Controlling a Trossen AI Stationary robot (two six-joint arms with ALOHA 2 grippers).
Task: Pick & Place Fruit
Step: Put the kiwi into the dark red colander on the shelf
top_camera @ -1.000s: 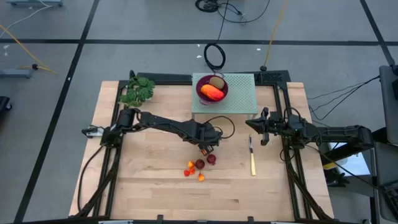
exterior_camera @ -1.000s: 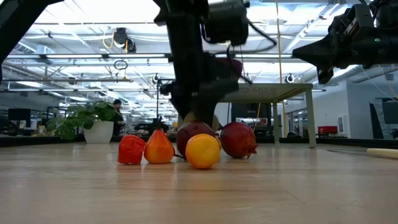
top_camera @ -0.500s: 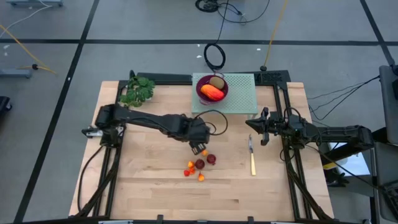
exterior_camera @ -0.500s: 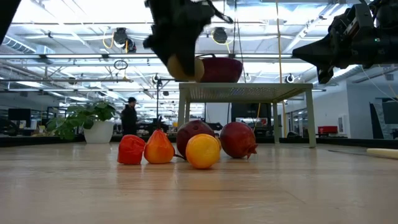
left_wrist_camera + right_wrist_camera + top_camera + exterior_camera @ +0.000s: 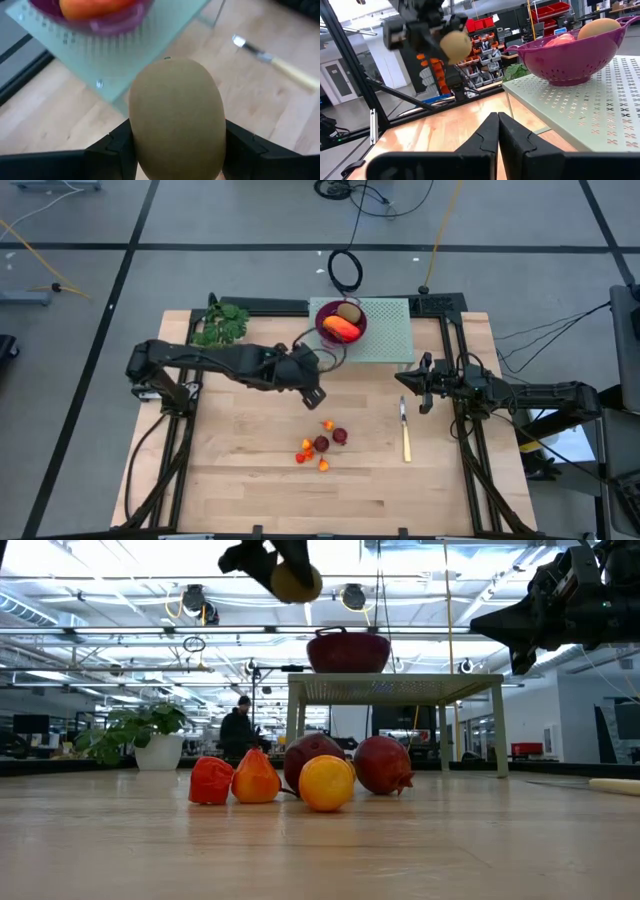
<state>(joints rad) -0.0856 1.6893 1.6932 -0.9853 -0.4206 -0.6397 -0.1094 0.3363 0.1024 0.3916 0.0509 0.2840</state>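
Left gripper (image 5: 175,150) clamped on kiwi (image 5: 176,115), lifted near the bowl (image 5: 341,320).
Looks firm, fuzzy skin (probably bruisable): mid-body hold suits. Right gripper (image 5: 497,131) shut, empty.

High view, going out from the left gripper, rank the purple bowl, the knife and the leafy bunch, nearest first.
From the left gripper, which holds a kiwi:
1. Purple bowl, on the raised stand just behind it.
2. and 3. Knife, off to the right, and leafy bunch, at the back left corner: too close to call.
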